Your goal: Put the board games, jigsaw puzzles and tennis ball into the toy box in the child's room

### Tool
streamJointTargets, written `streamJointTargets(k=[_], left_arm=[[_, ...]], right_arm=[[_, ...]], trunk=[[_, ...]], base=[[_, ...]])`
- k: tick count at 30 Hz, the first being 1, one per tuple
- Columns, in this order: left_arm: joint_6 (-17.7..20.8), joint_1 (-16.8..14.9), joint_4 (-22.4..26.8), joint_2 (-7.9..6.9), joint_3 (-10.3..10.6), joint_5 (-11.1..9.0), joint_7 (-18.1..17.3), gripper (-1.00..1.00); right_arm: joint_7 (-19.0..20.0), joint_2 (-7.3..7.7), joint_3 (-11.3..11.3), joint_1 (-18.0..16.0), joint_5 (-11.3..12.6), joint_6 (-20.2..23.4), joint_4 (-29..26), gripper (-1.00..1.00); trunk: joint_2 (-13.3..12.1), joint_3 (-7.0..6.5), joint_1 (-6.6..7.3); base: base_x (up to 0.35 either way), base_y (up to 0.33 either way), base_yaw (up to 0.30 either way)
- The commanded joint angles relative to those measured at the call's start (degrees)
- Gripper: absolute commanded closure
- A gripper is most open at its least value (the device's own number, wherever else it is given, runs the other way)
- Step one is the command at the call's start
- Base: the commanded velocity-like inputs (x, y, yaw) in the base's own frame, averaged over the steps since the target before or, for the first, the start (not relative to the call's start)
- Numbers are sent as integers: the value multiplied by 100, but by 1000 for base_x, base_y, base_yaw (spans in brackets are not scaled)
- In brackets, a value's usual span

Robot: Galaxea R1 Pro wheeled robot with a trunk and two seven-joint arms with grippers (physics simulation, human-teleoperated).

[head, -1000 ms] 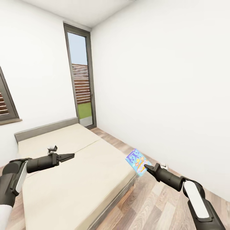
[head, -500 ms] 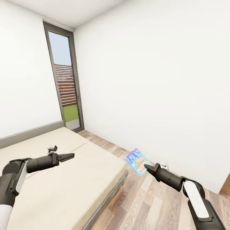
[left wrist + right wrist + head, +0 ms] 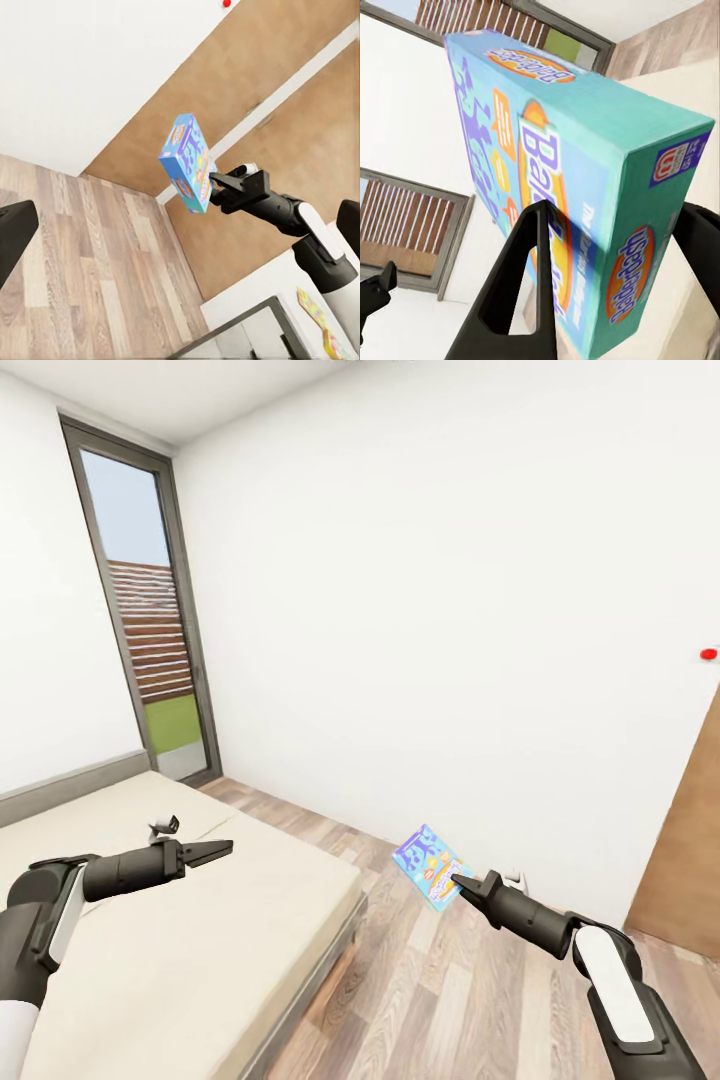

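View's swung right off the bed; right gripper clenched on the blue board game, left gripper probably empty, so carry it level.

Both arms are dark grey, almost black, with rounded tube-like segments and a glossy white panel set into each forearm. The left gripper tapers into slim black pointed fingers, with a small grey-and-white bracket on top of the wrist. The right gripper has the same black tapered fingers and a small white fitting beside the wrist.
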State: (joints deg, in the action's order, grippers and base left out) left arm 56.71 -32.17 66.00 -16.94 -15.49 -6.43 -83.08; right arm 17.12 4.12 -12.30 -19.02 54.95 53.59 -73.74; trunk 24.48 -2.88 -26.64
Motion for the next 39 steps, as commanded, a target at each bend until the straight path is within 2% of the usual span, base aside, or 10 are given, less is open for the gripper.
streamJointTargets(k=[1, 15, 24, 28, 39], left_arm=[[63, 1, 1, -2, -2, -5, -15, -100], [57, 1, 1, -2, -2, -6, -15, -100], [41, 1, 2, -2, -7, -7, -30, -100], [54, 1, 1, -2, -7, -7, -32, -100], [59, 1, 1, -2, -4, -7, -29, -100]], right_arm=[[54, -3, -9, -5, -14, 29, 4, 100], [54, -4, -9, -5, -13, 21, 2, 100], [54, -3, -9, -5, -14, 12, 3, 100], [54, -3, -9, -5, -15, 12, 3, 100], [54, -8, -9, -5, -19, 12, 7, 100]], trunk=[[4, -2, -2], [4, -55, -2], [4, -89, -2], [-156, -176, 86], [-156, -217, 86]], base=[[7, 0, -280], [181, -103, -280], [16, -13, -280], [1, -1, -280], [0, 0, -280]])
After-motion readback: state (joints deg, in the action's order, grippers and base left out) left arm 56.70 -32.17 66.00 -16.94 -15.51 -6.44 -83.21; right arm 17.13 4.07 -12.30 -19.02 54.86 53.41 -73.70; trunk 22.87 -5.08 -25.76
